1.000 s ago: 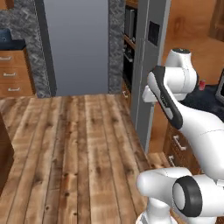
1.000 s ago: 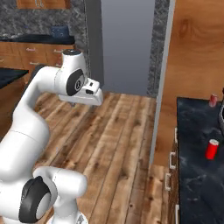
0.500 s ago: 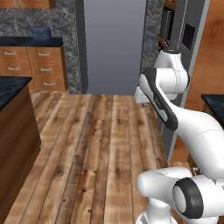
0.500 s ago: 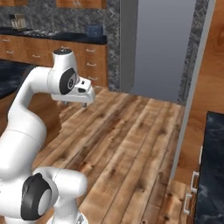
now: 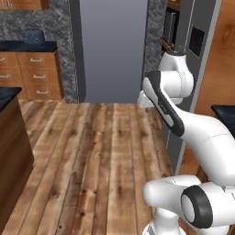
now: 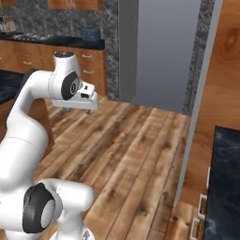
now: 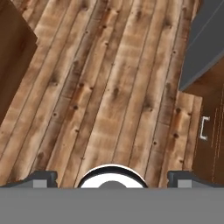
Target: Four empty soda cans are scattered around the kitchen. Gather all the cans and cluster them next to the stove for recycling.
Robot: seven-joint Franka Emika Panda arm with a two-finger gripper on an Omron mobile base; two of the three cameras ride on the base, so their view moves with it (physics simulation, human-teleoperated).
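Wood floor [image 5: 92,151] fills the middle of both base views, and the whole scene has slid sideways over the last second: that is the base turning, not the kitchen's things moving. A second ago the right base view had a dark surface at its right with a red can on it; half a second ago that can had already left the frame, and now only a bare corner of a dark surface [image 6: 225,178] shows at the right edge.

Going left to right in the left base view: a dark island end [image 5: 11,151] at the left, wood drawers [image 5: 39,75] under a far surface [image 5: 27,46] with a small blue box on it, then the tall grey panel [image 5: 112,50], then the arm. In the right base view the far surface at upper left carries something that may be the stove [image 6: 26,36] (too small to be sure).

The claw [image 6: 75,109] hangs over the floor with its fingers spread wide and nothing between them; the hand view shows both tips [image 7: 41,178] far apart above bare planks.

No can is to be seen now. I judge the robot is between stops, driving empty-handed, either to fetch another can or to find the stove; gathering is not finished.
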